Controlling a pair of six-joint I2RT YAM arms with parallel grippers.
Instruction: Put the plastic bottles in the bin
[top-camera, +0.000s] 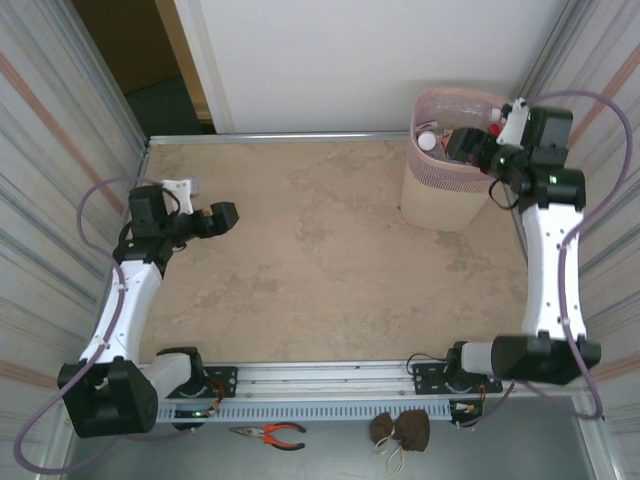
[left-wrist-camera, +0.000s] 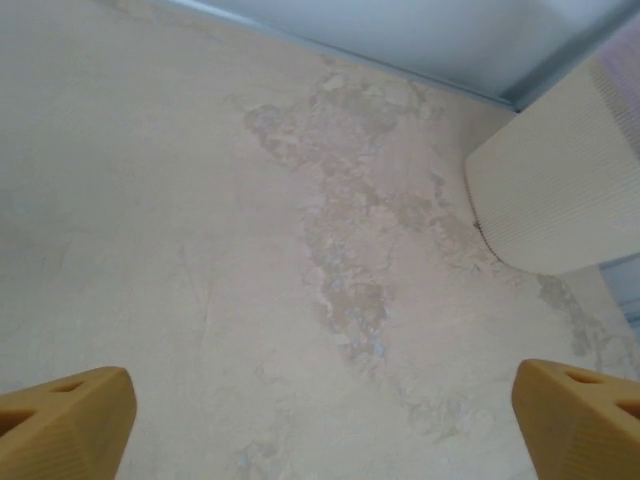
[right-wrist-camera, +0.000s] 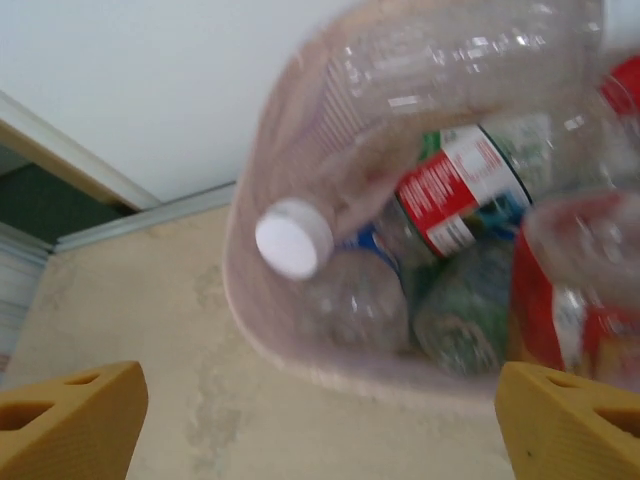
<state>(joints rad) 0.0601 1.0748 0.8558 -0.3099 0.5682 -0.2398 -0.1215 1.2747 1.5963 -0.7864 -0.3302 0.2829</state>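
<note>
The left gripper (top-camera: 222, 217) hangs over the left side of the table (top-camera: 320, 270), its fingers spread wide with nothing between them. At the far right corner stands the bin (top-camera: 440, 205). The right gripper (top-camera: 463, 146) hovers at its rim, likewise released and empty. Inside the bin lie the plastic bottles (right-wrist-camera: 460, 190), one of them clear with a white cap (right-wrist-camera: 293, 238), another red-labelled.
</note>
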